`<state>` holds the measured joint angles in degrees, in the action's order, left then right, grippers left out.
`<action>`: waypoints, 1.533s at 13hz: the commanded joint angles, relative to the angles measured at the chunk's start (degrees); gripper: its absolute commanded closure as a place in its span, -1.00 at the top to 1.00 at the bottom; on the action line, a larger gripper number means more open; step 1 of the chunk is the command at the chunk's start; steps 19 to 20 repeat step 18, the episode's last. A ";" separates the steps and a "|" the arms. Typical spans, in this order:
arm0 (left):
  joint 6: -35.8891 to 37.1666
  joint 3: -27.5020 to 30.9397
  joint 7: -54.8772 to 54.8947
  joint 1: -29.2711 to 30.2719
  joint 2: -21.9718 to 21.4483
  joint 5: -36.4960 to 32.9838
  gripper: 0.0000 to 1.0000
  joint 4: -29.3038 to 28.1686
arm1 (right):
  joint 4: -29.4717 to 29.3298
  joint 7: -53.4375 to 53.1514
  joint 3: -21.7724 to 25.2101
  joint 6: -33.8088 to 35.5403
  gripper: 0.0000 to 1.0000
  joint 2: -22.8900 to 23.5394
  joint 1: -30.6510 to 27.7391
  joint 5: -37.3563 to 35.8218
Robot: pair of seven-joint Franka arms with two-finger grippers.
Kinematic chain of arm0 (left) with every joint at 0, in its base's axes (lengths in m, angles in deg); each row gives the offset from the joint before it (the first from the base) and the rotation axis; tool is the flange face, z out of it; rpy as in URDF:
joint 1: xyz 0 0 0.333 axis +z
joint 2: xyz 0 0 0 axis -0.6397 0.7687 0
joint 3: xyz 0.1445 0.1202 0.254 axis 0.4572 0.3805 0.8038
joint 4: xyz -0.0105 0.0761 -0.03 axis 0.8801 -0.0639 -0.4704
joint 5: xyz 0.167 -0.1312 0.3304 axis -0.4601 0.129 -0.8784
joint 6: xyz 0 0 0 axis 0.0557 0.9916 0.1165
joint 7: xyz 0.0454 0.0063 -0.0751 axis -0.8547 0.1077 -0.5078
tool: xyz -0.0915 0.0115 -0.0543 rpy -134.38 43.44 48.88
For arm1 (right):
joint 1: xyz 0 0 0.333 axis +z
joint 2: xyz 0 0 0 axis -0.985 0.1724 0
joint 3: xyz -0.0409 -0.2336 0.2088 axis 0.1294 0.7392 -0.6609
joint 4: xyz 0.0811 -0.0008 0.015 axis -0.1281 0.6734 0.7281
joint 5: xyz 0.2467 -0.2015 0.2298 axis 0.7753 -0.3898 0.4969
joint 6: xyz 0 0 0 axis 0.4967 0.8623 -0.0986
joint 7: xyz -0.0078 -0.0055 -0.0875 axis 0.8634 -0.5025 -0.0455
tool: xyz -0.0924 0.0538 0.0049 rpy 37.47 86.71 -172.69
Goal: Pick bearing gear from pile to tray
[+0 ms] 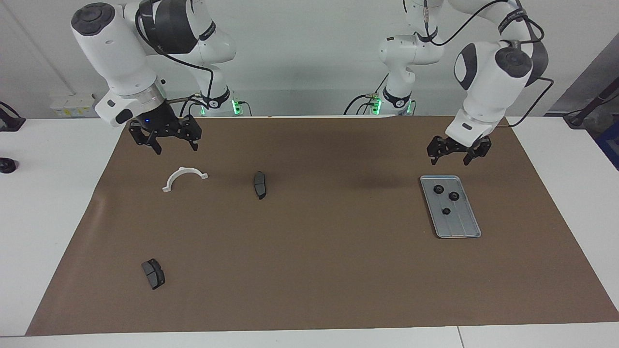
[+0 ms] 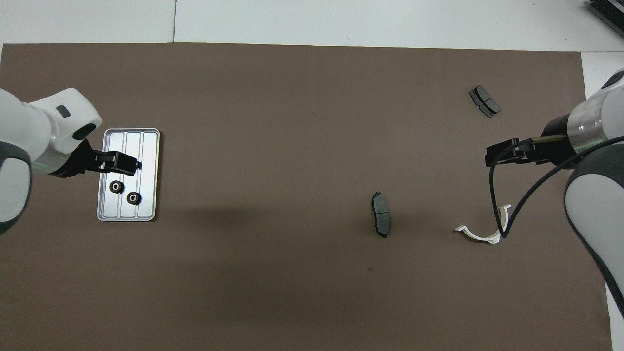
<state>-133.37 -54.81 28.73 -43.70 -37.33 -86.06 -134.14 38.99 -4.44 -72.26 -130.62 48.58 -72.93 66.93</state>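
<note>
Black fingertips of the left gripper (image 1: 455, 157) stand wide apart with nothing between them. It hangs in the upper part of the facing view over the brown mat (image 1: 309, 290), just above the tray's upper edge in that frame and clear of it. In the overhead view the same gripper (image 2: 127, 164) overlaps the middle of the tray (image 2: 148, 146).

The right gripper (image 1: 175, 148) is also spread wide and empty, touching nothing. It hangs high in the facing view at its own arm's end, over the mat above the bracket in the frame.

One white half-ring bracket (image 1: 184, 177) lies on the mat below it. Two dark grey brake pads are on the mat: one brake pad (image 1: 259, 184) beside the bracket toward the frame's middle, the other pad (image 1: 153, 273) alone low in the frame, farthest from the robots.

One silver-grey tray (image 1: 459, 231) sits at the left arm's end, mid-height in the facing view. Three black bearing gears (image 1: 453, 195) rest in it, two in the half nearer the robots, the third just past the middle. The overhead view shows only two of them (image 2: 133, 198); the gripper covers the third.
</note>
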 commanded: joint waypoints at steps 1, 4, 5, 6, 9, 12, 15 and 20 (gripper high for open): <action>8.48 0.44 -0.16 0.42 0.39 1.78 1.00 7.07 | 0.44 0.69 -0.11 -0.66 1.00 -0.74 0.06 -1.60; 11.84 0.53 -0.07 0.42 0.39 1.87 1.00 11.91 | 0.17 0.69 -0.11 -0.22 1.00 -0.83 0.15 -3.81; 13.24 0.70 0.01 0.42 0.39 1.87 1.00 13.40 | 0.08 0.69 -0.11 0.30 1.00 -0.91 0.24 -4.42; 13.86 0.71 0.01 0.42 0.48 1.87 1.00 14.55 | 0.08 0.60 -0.20 0.92 1.00 -0.91 0.24 -4.69; 14.48 1.06 0.28 0.68 0.21 1.87 1.00 14.56 | 0.08 -0.28 -0.38 1.36 1.00 -1.00 0.24 -4.69; 15.90 1.41 0.45 2.77 -0.14 3.70 1.00 14.48 | 0.17 -0.36 -0.46 1.98 1.00 -1.09 0.24 -4.60; 15.54 1.06 0.71 2.97 -1.02 4.15 1.00 14.56 | 0.17 -0.28 -0.46 1.98 1.00 -1.09 -0.20 -4.43; 15.45 1.06 0.80 2.97 -1.28 4.15 1.00 14.21 | 0.34 -0.36 -0.46 1.80 1.00 -1.18 -0.37 -4.43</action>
